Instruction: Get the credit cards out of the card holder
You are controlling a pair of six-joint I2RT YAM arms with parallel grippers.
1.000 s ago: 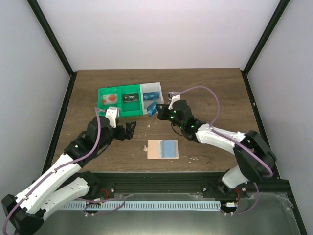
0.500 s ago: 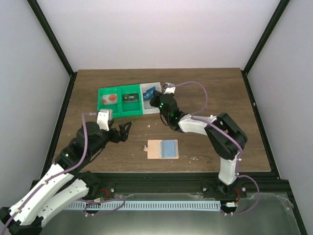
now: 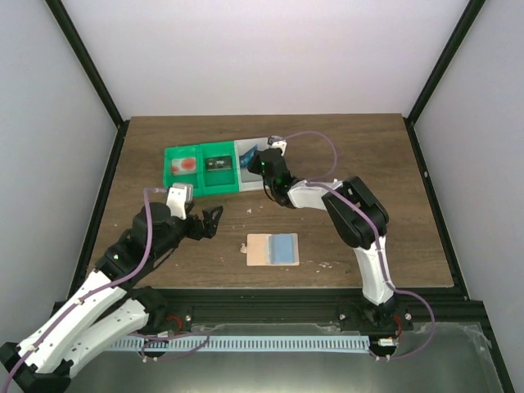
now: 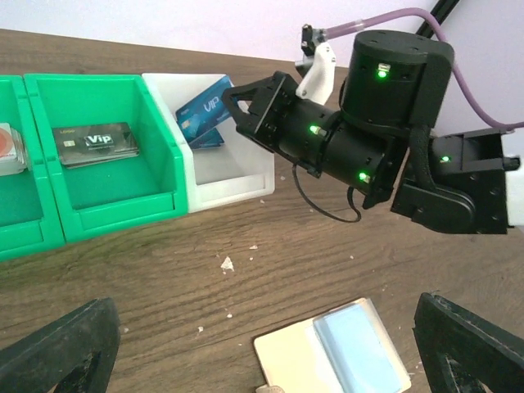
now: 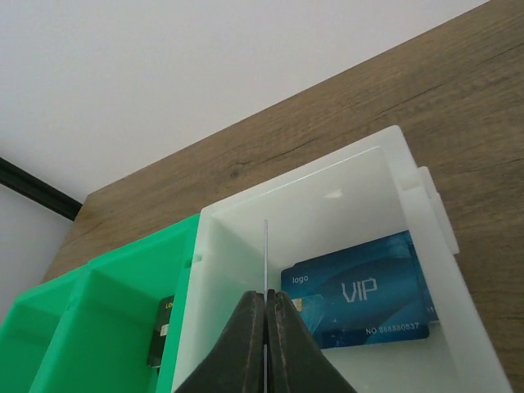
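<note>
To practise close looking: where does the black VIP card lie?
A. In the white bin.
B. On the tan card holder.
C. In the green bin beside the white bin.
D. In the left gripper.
C: the black VIP card lies flat inside the green bin that adjoins the white bin.

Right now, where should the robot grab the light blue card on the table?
Probably the light blue card's right edge, coming in low from the right: it lies flat against the tan card holder, leaving no raised part to pinch from above.
</note>
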